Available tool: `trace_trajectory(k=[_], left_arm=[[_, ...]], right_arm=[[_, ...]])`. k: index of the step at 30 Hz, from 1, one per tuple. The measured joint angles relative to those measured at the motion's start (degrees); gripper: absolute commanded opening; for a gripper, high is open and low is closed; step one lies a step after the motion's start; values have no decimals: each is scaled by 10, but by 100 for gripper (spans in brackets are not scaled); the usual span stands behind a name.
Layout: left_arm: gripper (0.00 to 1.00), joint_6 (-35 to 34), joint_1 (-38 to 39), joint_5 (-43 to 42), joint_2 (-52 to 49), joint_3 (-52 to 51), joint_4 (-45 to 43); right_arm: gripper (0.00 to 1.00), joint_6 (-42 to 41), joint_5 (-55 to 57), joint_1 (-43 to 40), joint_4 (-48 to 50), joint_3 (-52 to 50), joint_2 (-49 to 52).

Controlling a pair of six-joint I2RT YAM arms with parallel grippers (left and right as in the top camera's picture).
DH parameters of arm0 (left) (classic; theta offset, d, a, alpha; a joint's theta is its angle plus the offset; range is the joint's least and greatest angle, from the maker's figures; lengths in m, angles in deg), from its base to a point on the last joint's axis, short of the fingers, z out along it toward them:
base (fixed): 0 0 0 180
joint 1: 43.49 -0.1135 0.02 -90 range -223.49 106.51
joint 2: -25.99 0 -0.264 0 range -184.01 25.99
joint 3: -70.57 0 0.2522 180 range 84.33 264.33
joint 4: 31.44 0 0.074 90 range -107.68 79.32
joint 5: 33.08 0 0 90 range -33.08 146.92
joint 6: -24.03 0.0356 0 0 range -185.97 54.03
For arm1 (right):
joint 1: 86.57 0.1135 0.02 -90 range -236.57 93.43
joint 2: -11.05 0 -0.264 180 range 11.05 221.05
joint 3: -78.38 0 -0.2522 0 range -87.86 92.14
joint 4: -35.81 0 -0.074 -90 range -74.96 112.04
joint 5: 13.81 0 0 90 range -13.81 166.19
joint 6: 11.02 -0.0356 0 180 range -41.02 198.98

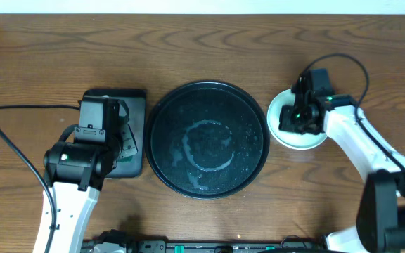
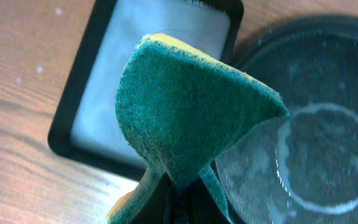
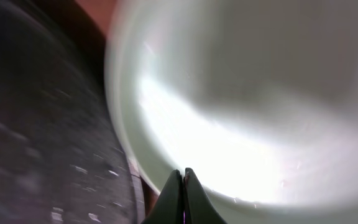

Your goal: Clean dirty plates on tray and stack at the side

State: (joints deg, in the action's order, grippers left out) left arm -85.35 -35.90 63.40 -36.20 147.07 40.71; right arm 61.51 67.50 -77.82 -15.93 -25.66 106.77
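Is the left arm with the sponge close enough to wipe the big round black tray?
Probably yes. The left gripper holds the sponge over the small rectangular tray, right beside the round tray, and nothing stands between them. The round tray shows only wet streaks.

Brown wood-grain table fills the view, with a pale wall strip along its far edge.

Own gripper low centre, tips pressed together, no gap. Pale plate fills right, blurred, glare on near side. Black tray left, flecked. Table sliver between tray and plate.
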Motion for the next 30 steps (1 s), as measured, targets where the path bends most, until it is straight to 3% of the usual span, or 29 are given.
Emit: trace_trajectory(k=[11,18,26,30], left_arm=[[8,56,-6,30,-132,0,-94],[8,92,-59,29,-245,0,-149],[9,134,-90,-26,-314,0,-156],[17,139,-90,-36,-313,0,-158]], right_arm=[[1,11,9,0,-27,10,-33],[1,23,49,0,-44,10,-33],[1,27,59,0,-44,10,-33],[1,27,59,0,-45,10,-33]])
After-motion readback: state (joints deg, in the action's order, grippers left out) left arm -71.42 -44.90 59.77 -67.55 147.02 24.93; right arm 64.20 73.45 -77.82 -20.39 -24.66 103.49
